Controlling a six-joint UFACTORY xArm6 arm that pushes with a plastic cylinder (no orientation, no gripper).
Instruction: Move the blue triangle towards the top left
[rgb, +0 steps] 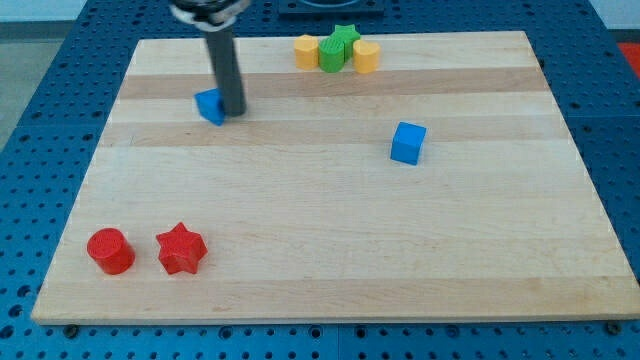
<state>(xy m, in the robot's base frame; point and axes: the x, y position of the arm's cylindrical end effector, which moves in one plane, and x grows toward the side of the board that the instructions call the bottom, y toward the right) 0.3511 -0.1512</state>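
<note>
The blue triangle (209, 105) lies on the wooden board (330, 230) in the upper left part of the view. My tip (234, 111) stands right against the triangle's right side, touching or nearly touching it. The dark rod rises from there to the view's top and hides part of the triangle's right edge.
A blue cube (407, 142) sits right of centre. A yellow block (306, 50), a green block (330, 54), a green star (345, 40) and another yellow block (366, 56) cluster at the top edge. A red cylinder (110, 250) and a red star (181, 249) sit at the bottom left.
</note>
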